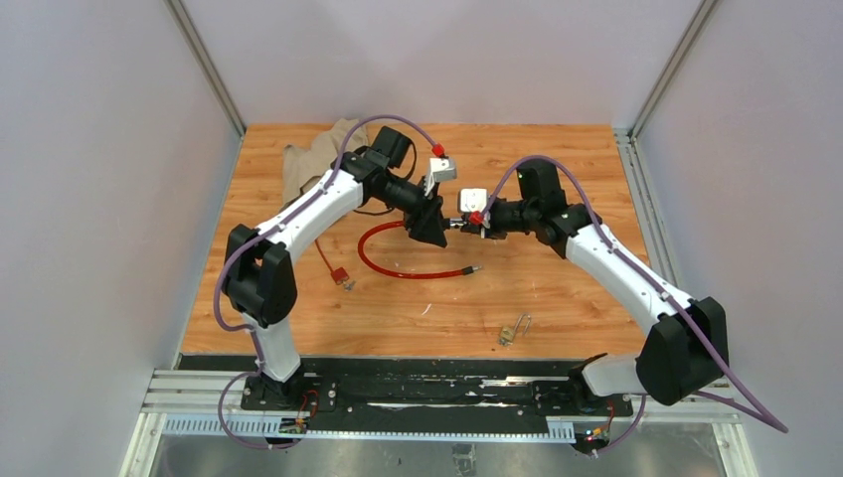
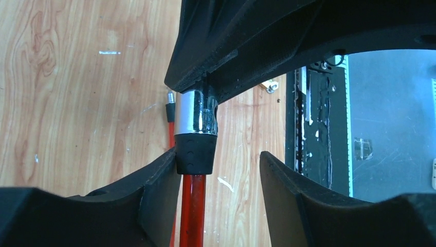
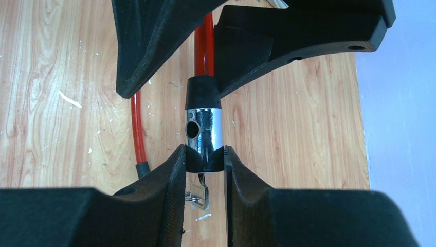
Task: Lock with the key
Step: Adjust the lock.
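The red cable lock's chrome cylinder (image 3: 204,139) is clamped between my right gripper's (image 3: 204,164) fingers. The small silver-grey key (image 3: 201,194) on its ring sits in the cylinder's near end and hangs between those fingers. My left gripper (image 2: 218,170) is open around the cylinder's black collar (image 2: 195,153), which touches the left finger while the right finger stands well apart. The red cable (image 2: 193,211) runs down from the collar. In the top view both grippers, left (image 1: 442,227) and right (image 1: 465,223), meet tip to tip mid-table, and the key is too small to see.
The big red cable loop (image 1: 398,263) lies on the wood with its free pin end (image 1: 469,269) toward the right. A small brass padlock (image 1: 512,333) lies front right. A short red cable with a plug (image 1: 336,270) lies left. A beige cloth (image 1: 316,154) lies at the back left.
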Robot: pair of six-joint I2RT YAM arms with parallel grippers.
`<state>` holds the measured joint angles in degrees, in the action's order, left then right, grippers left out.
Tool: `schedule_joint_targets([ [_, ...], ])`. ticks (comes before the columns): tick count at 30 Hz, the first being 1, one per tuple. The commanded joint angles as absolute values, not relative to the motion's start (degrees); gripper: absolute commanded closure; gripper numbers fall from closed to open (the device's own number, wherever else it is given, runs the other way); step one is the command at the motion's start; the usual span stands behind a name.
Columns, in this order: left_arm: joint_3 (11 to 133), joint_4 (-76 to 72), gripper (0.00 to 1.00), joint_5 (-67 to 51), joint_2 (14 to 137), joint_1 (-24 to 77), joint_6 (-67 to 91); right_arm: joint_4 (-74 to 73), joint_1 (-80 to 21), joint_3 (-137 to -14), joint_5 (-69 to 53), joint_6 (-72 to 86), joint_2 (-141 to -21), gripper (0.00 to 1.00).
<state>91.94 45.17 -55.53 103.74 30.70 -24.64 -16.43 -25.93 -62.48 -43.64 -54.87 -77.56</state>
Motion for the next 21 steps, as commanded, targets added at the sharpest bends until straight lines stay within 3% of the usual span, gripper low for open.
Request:
schedule_joint_targets([
  [1,93.43,47.64,0.41,-59.7,104.77,31.19,-24.69,-13.59,-27.05,-61.55,-42.14,-57.54,-76.47,0.99],
  [12,99.65,47.71,0.46,-62.95,109.81,31.42,-19.25,-14.38,-27.83,-60.96,-41.34,-62.14,-76.26,0.99],
  [21,102.51,47.75,0.57,-62.8,112.3,31.47,-17.28,-15.62,-28.51,-61.03,-41.06,-63.83,-76.48,0.99],
])
